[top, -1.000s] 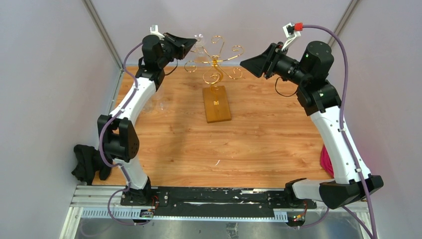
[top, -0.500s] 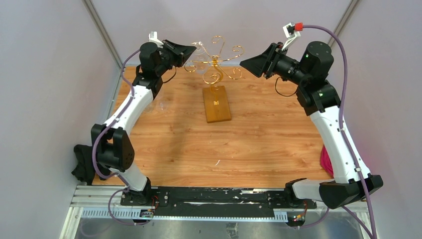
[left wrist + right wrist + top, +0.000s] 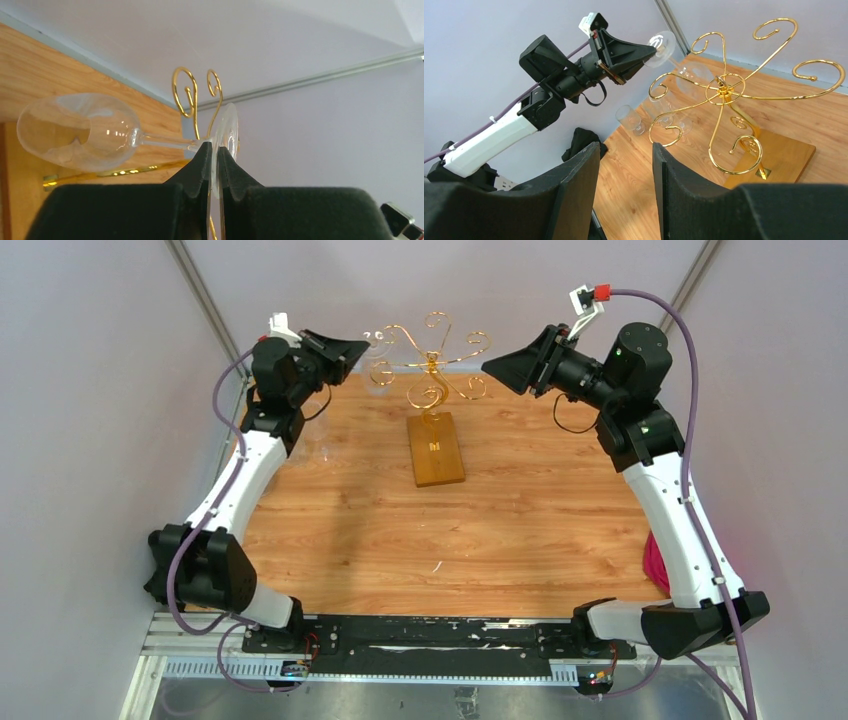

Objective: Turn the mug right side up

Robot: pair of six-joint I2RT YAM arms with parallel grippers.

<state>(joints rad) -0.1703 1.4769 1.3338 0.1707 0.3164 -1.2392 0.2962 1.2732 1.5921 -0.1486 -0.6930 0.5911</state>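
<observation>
Left pincer (image 3: 214,150) is clamped on the foot of the wine glass (image 3: 80,131) and has pulled it leftwards off the gold rack (image 3: 432,365). It now hangs upside down just left of the rack, still too close to flip freely. Right pincer (image 3: 626,150) gapes, empty.

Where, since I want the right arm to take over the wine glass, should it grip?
Probably the bare stem, pinched crosswise from the side. The wine glass hangs upside down with its foot clamped in the left pincer, and the bowl looks too wide and fragile.
</observation>
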